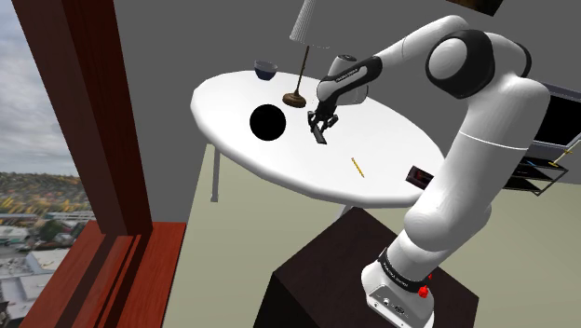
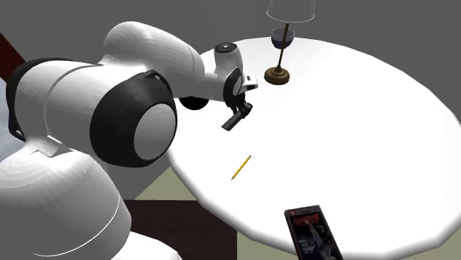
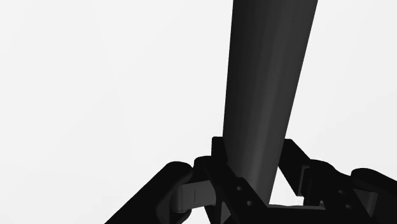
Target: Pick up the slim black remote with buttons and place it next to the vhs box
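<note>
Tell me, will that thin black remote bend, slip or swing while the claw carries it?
Probably stiff: the remote runs straight out from the gripper with no sag. It might pivot, since the fingers clasp one end and most of its length hangs free. Its smooth dark face looks a little slippery.

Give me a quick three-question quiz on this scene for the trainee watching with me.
1. True or false: the all-black two-finger gripper is shut on the slim black remote.
2. What lies on the round white table between the remote and the black VHS box with red print? A. a thin yellow pencil B. a red apple C. a green book
3. Fill in: the VHS box lies near the table's ____.
Key: 1 true; 2 A; 3 edge.
</note>
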`<state>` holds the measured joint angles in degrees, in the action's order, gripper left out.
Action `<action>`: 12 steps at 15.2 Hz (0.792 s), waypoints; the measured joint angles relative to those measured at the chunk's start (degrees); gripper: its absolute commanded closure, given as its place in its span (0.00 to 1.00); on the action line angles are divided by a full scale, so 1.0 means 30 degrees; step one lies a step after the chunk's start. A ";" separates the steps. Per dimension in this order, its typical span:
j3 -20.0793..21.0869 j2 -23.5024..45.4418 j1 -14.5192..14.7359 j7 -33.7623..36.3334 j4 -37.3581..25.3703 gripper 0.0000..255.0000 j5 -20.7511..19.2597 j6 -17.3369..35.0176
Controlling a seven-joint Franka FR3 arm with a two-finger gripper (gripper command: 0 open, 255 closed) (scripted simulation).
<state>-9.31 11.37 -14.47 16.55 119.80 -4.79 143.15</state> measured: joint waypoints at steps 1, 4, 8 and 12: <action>-0.0004 -0.0174 0.0005 -0.0016 -0.0054 1.00 -0.0013 -0.0230; -0.0003 -0.0561 0.0041 -0.0011 -0.0348 1.00 -0.0048 -0.0911; -0.0017 -0.1137 0.0054 -0.0074 -0.0743 1.00 -0.0085 -0.1873; -0.0201 -0.1911 -0.0180 -0.0557 -0.0429 1.00 -0.0060 -0.2292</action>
<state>-9.92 5.64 -15.01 14.88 118.52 -4.97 136.27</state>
